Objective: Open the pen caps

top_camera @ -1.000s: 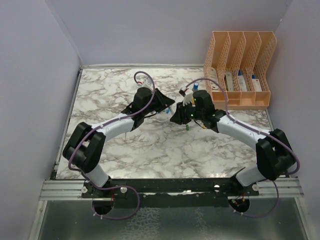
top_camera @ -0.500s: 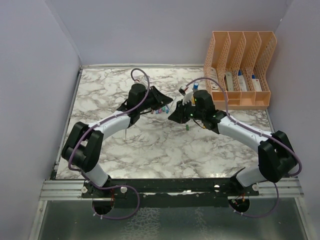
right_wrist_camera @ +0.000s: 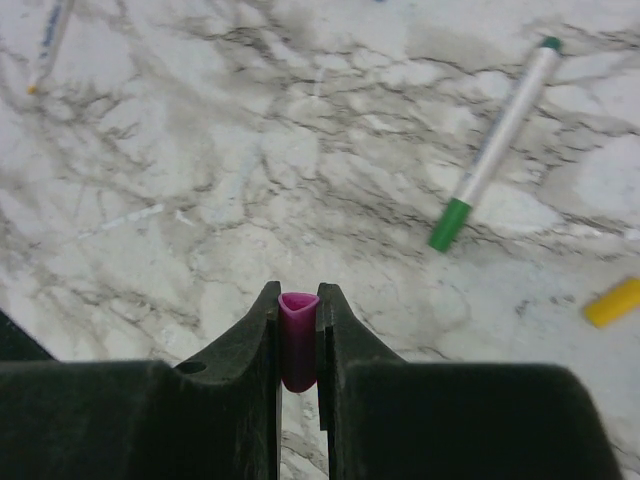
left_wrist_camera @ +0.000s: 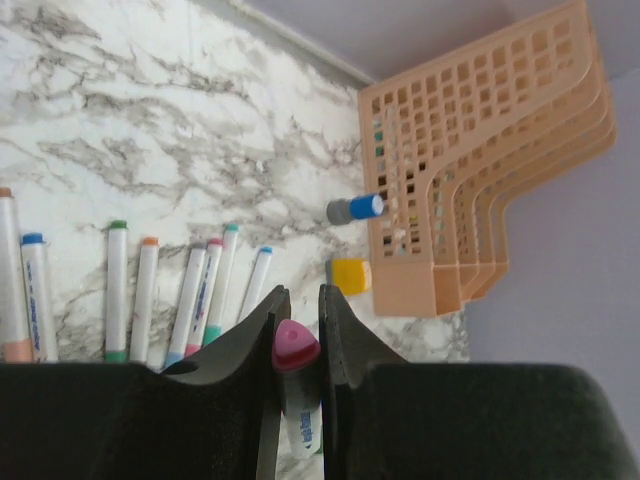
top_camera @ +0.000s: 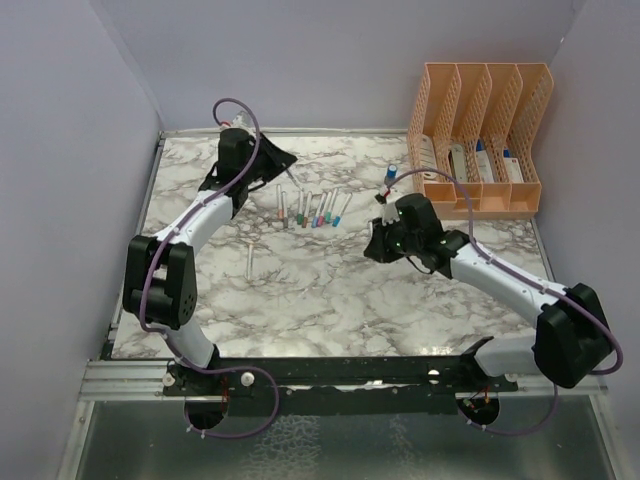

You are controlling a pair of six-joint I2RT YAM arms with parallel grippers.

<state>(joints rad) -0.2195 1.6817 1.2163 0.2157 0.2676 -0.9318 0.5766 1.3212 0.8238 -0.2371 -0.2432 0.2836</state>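
L fingers' (left_wrist_camera: 258, 385) pen (left_wrist_camera: 297, 352), R fingers' (right_wrist_camera: 256, 352) cap (right_wrist_camera: 297, 338) (prob.) now apart.

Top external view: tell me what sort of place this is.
Probably a robot test cell, not a real desk: plain lilac walls box in a marble-patterned table, the arms are bolted to a metal rail, and pens lie in a row.

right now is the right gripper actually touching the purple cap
Touching. The right wrist view shows the purple cap pinched between the right gripper's fingers, no gap on either side.
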